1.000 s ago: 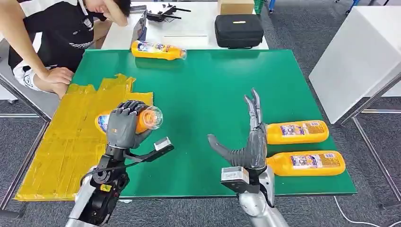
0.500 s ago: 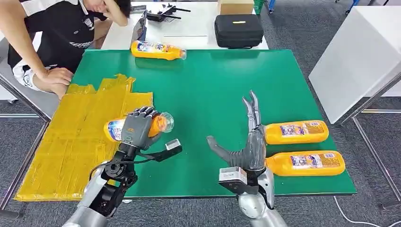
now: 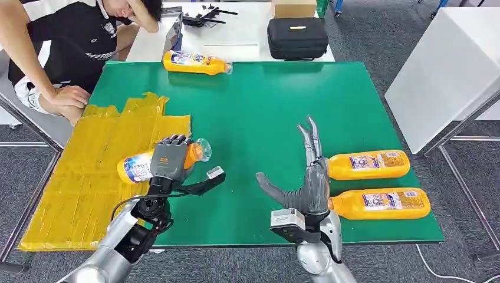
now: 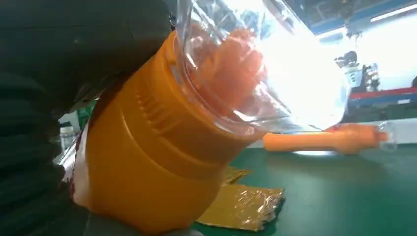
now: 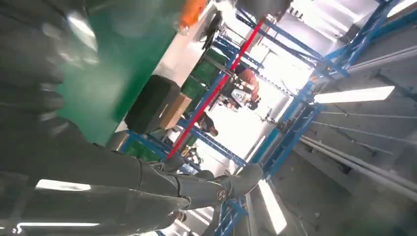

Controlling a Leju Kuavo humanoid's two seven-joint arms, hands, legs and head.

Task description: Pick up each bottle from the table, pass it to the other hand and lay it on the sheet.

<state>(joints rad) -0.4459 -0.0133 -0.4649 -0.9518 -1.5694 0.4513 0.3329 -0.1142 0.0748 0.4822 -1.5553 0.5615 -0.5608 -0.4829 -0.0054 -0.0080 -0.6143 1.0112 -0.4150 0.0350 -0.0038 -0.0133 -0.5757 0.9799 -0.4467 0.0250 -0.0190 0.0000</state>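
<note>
My left hand (image 3: 170, 158) grips an orange bottle (image 3: 137, 166) with a clear cap, held over the right edge of the yellow sheet (image 3: 76, 177). Close up in the left wrist view, the same bottle (image 4: 162, 147) is large with its clear cap toward the upper right. My right hand (image 3: 306, 177) stands open on the green table (image 3: 259, 106), fingers stretched upward, just left of two orange bottles (image 3: 368, 164) (image 3: 380, 203) lying on their sides. A further bottle (image 3: 196, 62) lies at the table's far edge.
A person (image 3: 65, 47) sits at the far left, one hand resting by the sheet's far corner. A black case (image 3: 298, 38) and a cardboard box (image 3: 293, 7) stand on the white table behind. A white cabinet (image 3: 448, 65) stands to the right.
My left hand first carried the bottle right, then drew it back left and lower, tilting its base toward the sheet. The right hand has barely moved.
</note>
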